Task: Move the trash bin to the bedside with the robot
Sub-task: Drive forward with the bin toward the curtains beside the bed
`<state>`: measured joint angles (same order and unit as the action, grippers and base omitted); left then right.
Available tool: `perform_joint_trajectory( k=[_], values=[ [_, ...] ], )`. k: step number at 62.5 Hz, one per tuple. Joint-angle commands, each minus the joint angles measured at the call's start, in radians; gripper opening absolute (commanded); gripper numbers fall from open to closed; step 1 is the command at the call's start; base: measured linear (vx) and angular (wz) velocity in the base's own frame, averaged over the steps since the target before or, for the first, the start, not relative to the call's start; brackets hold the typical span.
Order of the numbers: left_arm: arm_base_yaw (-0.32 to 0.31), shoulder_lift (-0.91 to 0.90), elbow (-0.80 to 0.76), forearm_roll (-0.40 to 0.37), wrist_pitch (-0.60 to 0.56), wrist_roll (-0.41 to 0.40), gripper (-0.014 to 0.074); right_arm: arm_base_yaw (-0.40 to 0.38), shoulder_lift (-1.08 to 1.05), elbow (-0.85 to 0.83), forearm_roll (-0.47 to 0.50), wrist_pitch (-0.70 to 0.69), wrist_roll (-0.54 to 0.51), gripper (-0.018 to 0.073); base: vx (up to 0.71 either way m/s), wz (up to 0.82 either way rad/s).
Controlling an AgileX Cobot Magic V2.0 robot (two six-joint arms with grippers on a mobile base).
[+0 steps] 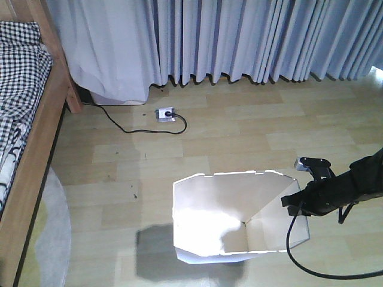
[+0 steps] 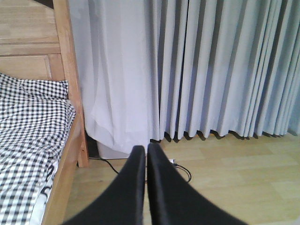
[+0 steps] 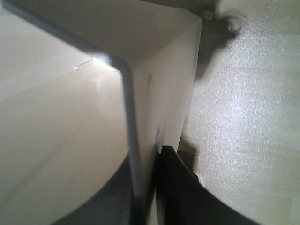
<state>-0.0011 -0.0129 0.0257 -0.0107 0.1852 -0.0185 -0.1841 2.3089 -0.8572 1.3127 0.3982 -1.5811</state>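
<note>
The white trash bin (image 1: pixel 227 218) is held above the wooden floor at the lower middle, its cream inside lit. My right gripper (image 1: pixel 297 203) on the black arm is shut on the bin's right wall; in the right wrist view the rim (image 3: pixel 129 122) runs between the two black fingers (image 3: pixel 176 187), one inside, one outside. The bed (image 1: pixel 27 155) with checkered bedding and light-brown frame lies along the left edge, well apart from the bin. My left gripper (image 2: pixel 146 152) is shut with nothing in it, pointing toward the curtain, the bed (image 2: pixel 33 136) to its left.
Grey curtains (image 1: pixel 239 36) hang across the back wall. A white power socket (image 1: pixel 164 113) with a black cable (image 1: pixel 119 127) lies on the floor behind the bin. A pale round rug (image 1: pixel 51 239) sits by the bed. A black cable (image 1: pixel 317 272) trails from the right arm.
</note>
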Motion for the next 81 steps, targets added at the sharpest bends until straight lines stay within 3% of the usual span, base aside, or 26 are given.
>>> perform_joint_trajectory(
  k=[1, 81],
  values=[
    [-0.002, -0.014, 0.019, -0.008, -0.078, -0.006, -0.0006, -0.005, -0.077, -0.015, 0.043, 0.17, -0.002, -0.0005, 0.2, 0.01],
    [-0.002, -0.014, 0.019, -0.008, -0.078, -0.006, -0.0006, -0.005, -0.077, -0.015, 0.043, 0.172, -0.002, -0.0005, 0.19, 0.02]
  ],
)
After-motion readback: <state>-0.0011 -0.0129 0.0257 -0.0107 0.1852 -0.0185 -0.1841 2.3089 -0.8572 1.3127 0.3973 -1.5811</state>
